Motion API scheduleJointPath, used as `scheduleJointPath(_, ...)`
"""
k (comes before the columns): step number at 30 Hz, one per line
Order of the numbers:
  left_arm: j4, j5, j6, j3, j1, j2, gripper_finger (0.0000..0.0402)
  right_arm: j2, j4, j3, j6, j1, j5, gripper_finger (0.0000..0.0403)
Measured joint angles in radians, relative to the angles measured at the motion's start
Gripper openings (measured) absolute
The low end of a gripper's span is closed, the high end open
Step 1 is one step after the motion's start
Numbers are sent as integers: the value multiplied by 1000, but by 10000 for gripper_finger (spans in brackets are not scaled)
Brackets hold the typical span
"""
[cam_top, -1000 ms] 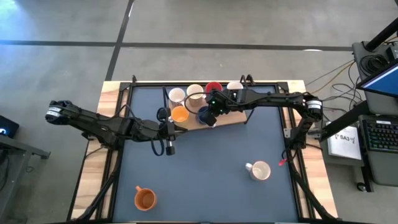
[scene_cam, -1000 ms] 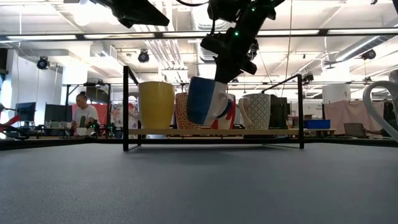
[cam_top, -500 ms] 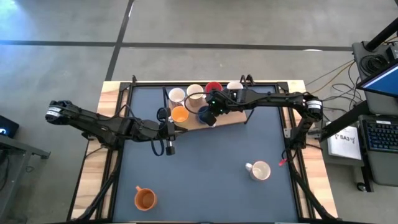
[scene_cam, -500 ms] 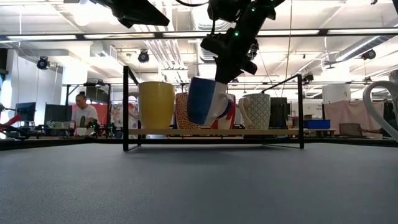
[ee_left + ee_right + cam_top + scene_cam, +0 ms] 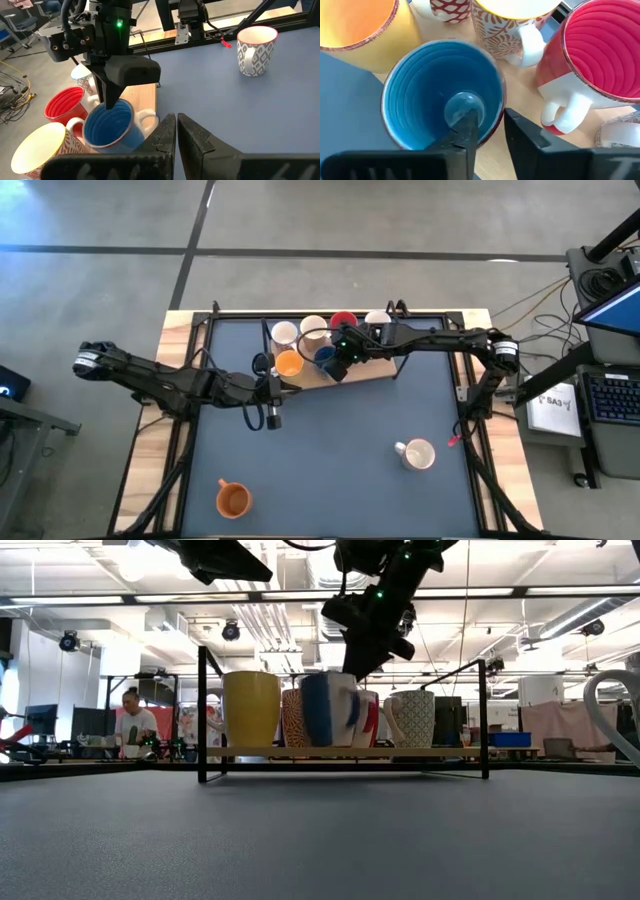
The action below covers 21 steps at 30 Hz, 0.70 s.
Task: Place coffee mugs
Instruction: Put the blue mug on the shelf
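The blue mug stands upright on the wooden board of a low black rack, beside an orange mug. Behind them on the rack are two white mugs, a cream mug and a red mug. My right gripper is opening at the blue mug's rim. My left gripper hangs shut over the table in front of the rack. Another orange mug and a white patterned mug stand on the mat nearer me. My right gripper is letting go of the blue mug's rim, on the side away from the orange mug beside it. One finger is inside the cup and the other outside. The fingers come from above, slanting down. The mug stands upright with its base at the board.
The rack's black frame posts stand at both ends of the board. The dark mat has open room between the two loose mugs. Cables and a desk with a keyboard lie beyond the table's right edge.
My right gripper has turned the blue mug from tilted to upright and lowered it slightly onto the board, next to the orange mug.
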Motion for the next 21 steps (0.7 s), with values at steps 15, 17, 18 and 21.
scheduleJointPath(15,0,0,0,0,0,0,0,-13,-84,67,-1,0,4,109)
scheduleJointPath(17,0,0,0,0,0,0,0,-20,-130,69,3,0,12,95)
scheduleJointPath(18,0,0,0,0,0,0,0,-22,-149,69,10,0,26,86)
scheduleJointPath(21,0,0,0,0,0,0,0,-22,-192,64,16,0,60,47)
